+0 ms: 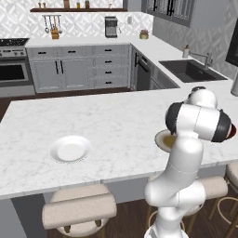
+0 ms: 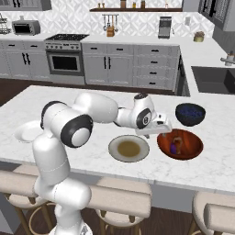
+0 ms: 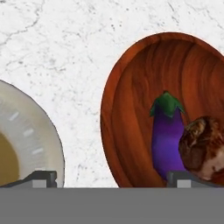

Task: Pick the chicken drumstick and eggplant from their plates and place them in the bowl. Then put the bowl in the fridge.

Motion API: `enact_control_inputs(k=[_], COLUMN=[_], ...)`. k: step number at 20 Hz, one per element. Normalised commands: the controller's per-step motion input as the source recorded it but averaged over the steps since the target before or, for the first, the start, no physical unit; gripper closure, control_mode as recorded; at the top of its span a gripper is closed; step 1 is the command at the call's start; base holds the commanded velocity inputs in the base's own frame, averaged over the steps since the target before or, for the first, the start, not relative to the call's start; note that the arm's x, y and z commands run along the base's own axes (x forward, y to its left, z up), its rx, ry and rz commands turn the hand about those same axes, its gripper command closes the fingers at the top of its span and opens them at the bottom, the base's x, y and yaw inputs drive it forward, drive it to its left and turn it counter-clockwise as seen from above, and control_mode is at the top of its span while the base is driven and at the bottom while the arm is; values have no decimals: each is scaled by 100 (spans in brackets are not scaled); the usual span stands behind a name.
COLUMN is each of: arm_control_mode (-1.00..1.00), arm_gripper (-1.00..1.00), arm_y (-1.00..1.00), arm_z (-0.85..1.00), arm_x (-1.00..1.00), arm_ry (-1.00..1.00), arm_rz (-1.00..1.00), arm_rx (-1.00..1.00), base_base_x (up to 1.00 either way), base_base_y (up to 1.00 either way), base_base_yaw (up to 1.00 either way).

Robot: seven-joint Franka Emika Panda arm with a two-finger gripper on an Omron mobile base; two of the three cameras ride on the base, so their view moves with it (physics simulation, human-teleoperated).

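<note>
Eggplant (image 3: 167,135) and drumstick (image 3: 202,148) touching, seemingly, inside bowl (image 3: 131,96), plain from hand view.

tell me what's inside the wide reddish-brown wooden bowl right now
The reddish-brown bowl holds the glossy purple eggplant and, beside it, the brown chicken drumstick. The drumstick's thin bone end is out of frame.

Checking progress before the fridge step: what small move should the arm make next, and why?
Probably shift the open gripper over to the bowl's rim to grasp it. The eggplant and drumstick already lie inside the bowl, both plates are empty, and the jaws hold nothing.
</note>
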Motion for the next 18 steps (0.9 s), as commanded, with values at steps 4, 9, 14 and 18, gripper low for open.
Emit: enact_control_inputs(k=[4,9,14,18], arm_control_mode=[-100,-100,-100,-100], arm_gripper=[-100,-100,-100,-100], arm_y=[0,-2,-19,-33], arm_z=[-18,-21,-17,-24], arm_x=[3,19,21,11], arm_ry=[1,3,4,3], arm_rz=[0,0,0,0], arm_rx=[-2,-3,0,0], base_base_x=[0,0,0,0], base_base_y=[0,0,0,0], base_base_yaw=[0,0,0,0])
